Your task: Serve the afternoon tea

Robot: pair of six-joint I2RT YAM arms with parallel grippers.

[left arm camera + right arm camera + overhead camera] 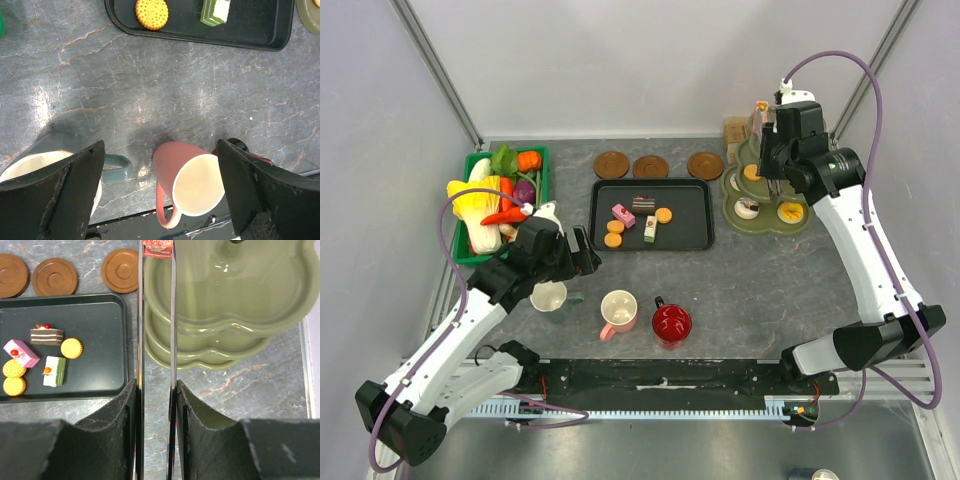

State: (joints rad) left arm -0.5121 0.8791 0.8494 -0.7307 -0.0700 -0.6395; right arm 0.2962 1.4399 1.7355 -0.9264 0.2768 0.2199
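Observation:
My left gripper (160, 150) hangs open over the table, its fingers on either side of the pink mug (190, 180), which stands upright and untouched. A whitish mug (549, 297) with a teal handle sits to its left and a red mug (671, 323) to its right. My right gripper (156, 385) is shut on metal tongs (172, 315). The tong tips pinch a small red-pink cake (157, 246) at the rim of the green tiered stand (235, 325). The black tray (695, 235) carries a pink cake (623, 214), a brown cake (642, 204), a green-white cake (650, 229) and three biscuits.
Three brown coasters (650, 165) lie behind the tray. A green basket (538, 155) of toy vegetables stands at the left. The stand's lower tier (767, 222) holds a few small pastries. A box (735, 128) sits behind the stand.

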